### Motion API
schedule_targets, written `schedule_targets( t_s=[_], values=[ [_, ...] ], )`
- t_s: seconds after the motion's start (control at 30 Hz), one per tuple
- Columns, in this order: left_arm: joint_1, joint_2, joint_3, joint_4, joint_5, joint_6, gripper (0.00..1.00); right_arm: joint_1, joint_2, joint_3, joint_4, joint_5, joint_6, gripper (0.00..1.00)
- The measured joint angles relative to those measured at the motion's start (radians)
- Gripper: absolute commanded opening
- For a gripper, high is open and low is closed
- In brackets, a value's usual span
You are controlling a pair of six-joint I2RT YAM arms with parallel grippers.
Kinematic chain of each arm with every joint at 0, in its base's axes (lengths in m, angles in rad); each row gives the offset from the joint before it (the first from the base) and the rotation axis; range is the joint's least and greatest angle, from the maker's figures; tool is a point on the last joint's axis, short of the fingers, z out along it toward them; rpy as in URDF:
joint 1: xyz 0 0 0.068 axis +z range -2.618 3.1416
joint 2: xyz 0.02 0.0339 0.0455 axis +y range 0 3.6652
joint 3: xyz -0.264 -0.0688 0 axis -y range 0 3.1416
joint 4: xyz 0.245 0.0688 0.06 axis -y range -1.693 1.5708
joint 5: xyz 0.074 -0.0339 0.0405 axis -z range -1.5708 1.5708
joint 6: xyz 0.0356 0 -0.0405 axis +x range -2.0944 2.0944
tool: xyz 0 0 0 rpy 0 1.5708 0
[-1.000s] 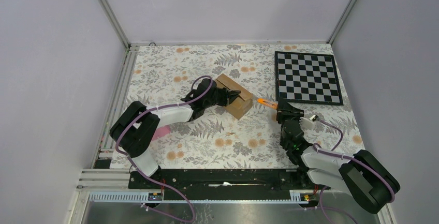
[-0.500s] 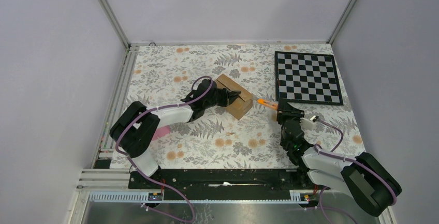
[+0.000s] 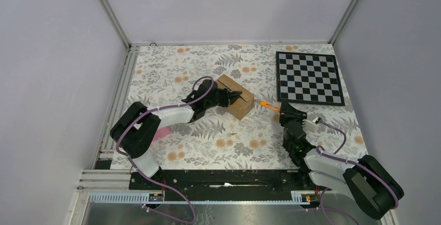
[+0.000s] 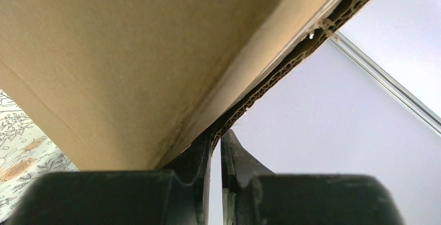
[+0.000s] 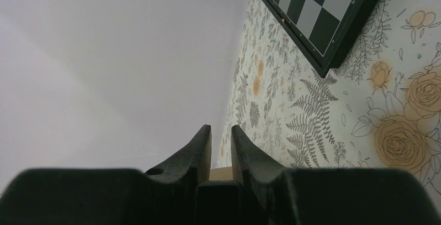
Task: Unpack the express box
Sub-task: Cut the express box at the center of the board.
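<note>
While the left gripper [image 3: 232, 96] lies over the express box [image 3: 242, 106], its jaws are drawn almost together at a corrugated flap edge. Whether cardboard is actually pinched between them cannot be told. The right gripper [image 3: 284, 110] is clamped on the orange cutter [image 3: 268, 103], whose tip points toward the carton's near right end and sits just beside it.

The step in hand looks like slitting the seal. To do it well, the left arm should press the carton steady. The blade should meet the seam shallowly and travel along it rather than across, so the carton does not skid on the floral cloth [image 3: 208, 147].

The carton sits mid-table, well apart from the chessboard [image 3: 309, 78]. Its long axis runs diagonally, from far left to near right, and its narrow near-right end faces the cutter.
</note>
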Motion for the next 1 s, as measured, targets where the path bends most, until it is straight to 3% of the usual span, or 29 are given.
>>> schedule_targets(
  t_s=[1.0],
  values=[
    [0.000, 0.000, -0.004, 0.015, 0.001, -0.001, 0.00, -0.023, -0.021, 0.012, -0.010, -0.098, -0.010, 0.00]
  ],
)
